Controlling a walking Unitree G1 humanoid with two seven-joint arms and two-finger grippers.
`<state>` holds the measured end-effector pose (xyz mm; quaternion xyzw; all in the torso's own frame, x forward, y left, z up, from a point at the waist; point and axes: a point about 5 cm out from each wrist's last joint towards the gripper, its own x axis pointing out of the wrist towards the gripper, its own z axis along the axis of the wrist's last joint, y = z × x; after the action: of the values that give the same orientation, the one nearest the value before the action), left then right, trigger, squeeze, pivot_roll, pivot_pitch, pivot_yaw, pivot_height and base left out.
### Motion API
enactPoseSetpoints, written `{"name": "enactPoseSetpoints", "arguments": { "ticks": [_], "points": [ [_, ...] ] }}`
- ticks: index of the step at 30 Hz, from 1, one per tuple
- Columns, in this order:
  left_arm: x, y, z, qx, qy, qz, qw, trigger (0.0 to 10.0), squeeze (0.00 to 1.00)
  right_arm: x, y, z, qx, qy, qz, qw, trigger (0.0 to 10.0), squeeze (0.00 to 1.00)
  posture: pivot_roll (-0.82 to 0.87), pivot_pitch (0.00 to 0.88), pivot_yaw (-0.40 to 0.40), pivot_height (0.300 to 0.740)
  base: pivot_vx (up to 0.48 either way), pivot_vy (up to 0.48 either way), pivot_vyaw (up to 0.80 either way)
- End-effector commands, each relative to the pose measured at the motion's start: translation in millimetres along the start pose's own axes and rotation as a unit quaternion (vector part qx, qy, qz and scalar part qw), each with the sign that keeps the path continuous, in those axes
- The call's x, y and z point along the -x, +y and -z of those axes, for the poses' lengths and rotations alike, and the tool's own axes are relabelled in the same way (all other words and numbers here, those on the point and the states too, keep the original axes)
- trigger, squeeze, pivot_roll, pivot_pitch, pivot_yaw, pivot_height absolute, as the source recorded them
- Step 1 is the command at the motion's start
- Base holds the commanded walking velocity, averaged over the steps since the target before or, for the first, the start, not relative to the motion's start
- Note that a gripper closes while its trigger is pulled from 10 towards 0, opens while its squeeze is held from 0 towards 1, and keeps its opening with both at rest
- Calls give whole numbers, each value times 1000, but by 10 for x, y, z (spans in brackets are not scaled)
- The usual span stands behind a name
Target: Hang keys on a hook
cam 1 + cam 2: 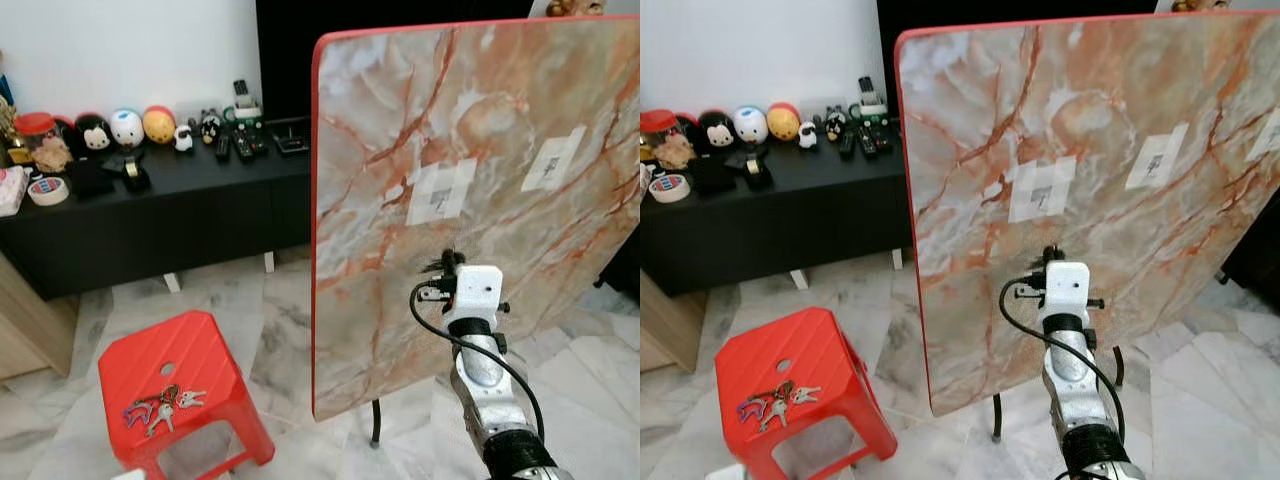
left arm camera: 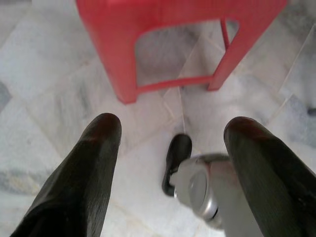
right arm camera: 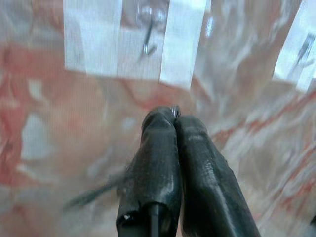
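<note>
marble floor tiles run pale and veined under everything, and a black sideboard (image 1: 150, 215) along the white wall carries a row of little toy figures and remotes. standing upright in front of me is a marble-patterned board (image 1: 500, 130) with a red edge, and on its face are taped white patches, each holding a small metal hook (image 3: 148, 29).

the right hand (image 3: 173, 118) is raised close to the board, just below the nearer hook, and its two black fingers are pressed together with something small and shiny peeking at the tips; i can't tell whether that is a key ring or only a glint. a bunch of keys (image 1: 160, 405) lies on top of the red stool (image 1: 185, 395), well apart from the board. the left hand (image 2: 170, 148) hangs low by the stool's legs with its fingers (image 2: 84, 173) spread wide, holding nothing.

to my eye the hanging step is in hand. doing it well means bringing the fingertips up slightly above the hook's tip, so the ring passes over the point rather than bumping the tape, then lowering until the hook takes the weight before letting go. the hook is thin and only taped, so a hard push could peel it or rock the board.
</note>
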<state>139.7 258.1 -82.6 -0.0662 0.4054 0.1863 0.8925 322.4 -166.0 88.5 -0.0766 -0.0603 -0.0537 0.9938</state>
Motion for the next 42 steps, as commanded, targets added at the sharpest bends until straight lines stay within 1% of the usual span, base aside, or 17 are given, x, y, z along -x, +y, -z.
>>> {"name": "enactPoseSetpoints", "arguments": {
  "ticks": [1, 7, 15, 20, 23, 24, 25, 26, 28, 29, 30, 31, 35, 37, 38, 39, 42],
  "points": [
    [12, -8, 60, -4, 15, -1, 1000, 10000, 0, -43, -36, -77, 7, -18, 6, 1000, 10000, 0, 74, 0, -68, 740, 0, 0, 0],
    [43, 51, 132, -7, 24, -3, 1000, 10000, 0, -94, -89, -123, 21, -22, 32, 999, 10000, 0, 70, 0, -67, 740, 0, 0, 0],
    [160, 426, 249, -5, 35, -21, 999, 10000, 0, -190, -84, -228, 38, -38, 29, 998, 10000, 0, 68, 0, -67, 740, 0, 0, 0],
    [171, 445, 262, -5, 35, -20, 999, 10000, 0, -219, -75, -263, 38, -44, 28, 998, 10000, 0, 67, 0, -65, 740, 0, 0, 0],
    [165, 373, 285, -7, 35, -16, 999, 10000, 0, -242, -67, -292, 43, -48, 28, 997, 10000, 0, 66, 0, -64, 740, 0, 0, 0],
    [146, 290, 284, -10, 36, -12, 999, 10000, 0, -258, -60, -303, 41, -47, 29, 998, 10000, 0, 67, 0, -63, 740, 0, 0, 0],
    [146, 290, 284, -10, 36, -12, 999, 10000, 0, -258, -60, -303, 41, -47, 29, 998, 10000, 0, 67, 0, -63, 740, 0, 0, 0],
    [117, 174, 269, -14, 35, -7, 999, 10000, 0, -272, -49, -320, 39, -49, 27, 998, 10000, 0, 70, 0, -64, 740, 0, 0, 0],
    [87, 34, 249, -17, 33, -1, 999, 10000, 0, -283, -34, -329, 40, -49, 24, 998, 10000, 0, 73, 0, -66, 740, 0, 0, 0],
    [87, 34, 249, -17, 33, -1, 999, 10000, 0, -283, -34, -329, 40, -49, 24, 998, 10000, 0, 73, 0, -66, 740, 0, 0, 0],
    [64, -97, 229, -19, 32, 4, 999, 10000, 0, -289, -24, -329, 43, -48, 22, 998, 10000, 0, 73, 0, -66, 740, 0, 0, 0],
    [54, -161, 219, -20, 32, 7, 999, 10000, 0, -294, -19, -329, 49, -47, 19, 998, 10000, 0, 75, 0, -67, 740, 0, 0, 0],
    [33, -325, 190, -21, 29, 14, 999, 10000, 0, -313, -11, -324, 66, -42, 11, 997, 10000, 0, 75, 0, -67, 740, 0, 0, 0],
    [29, -358, 184, -22, 29, 15, 999, 10000, 0, -318, -10, -323, 69, -41, 8, 997, 10000, 0, 75, 0, -68, 740, 0, 0, 0],
    [34, -319, 194, -21, 30, 12, 999, 10000, 0, -321, -11, -322, 70, -41, 8, 997, 10000, 0, 75, 0, -68, 740, 0, 0, 0],
    [54, -181, 227, -21, 34, 6, 999, 10000, 0, -320, -10, -313, 70, -38, 6, 997, 10000, 0, 75, 0, -68, 740, 0, 0, 0],
    [65, -114, 242, -22, 36, 2, 999, 10000, 0, -319, -3, -307, 68, -36, 4, 997, 10000, 0, 73, 0, -66, 740, 0, 0, 0]
  ]
}}
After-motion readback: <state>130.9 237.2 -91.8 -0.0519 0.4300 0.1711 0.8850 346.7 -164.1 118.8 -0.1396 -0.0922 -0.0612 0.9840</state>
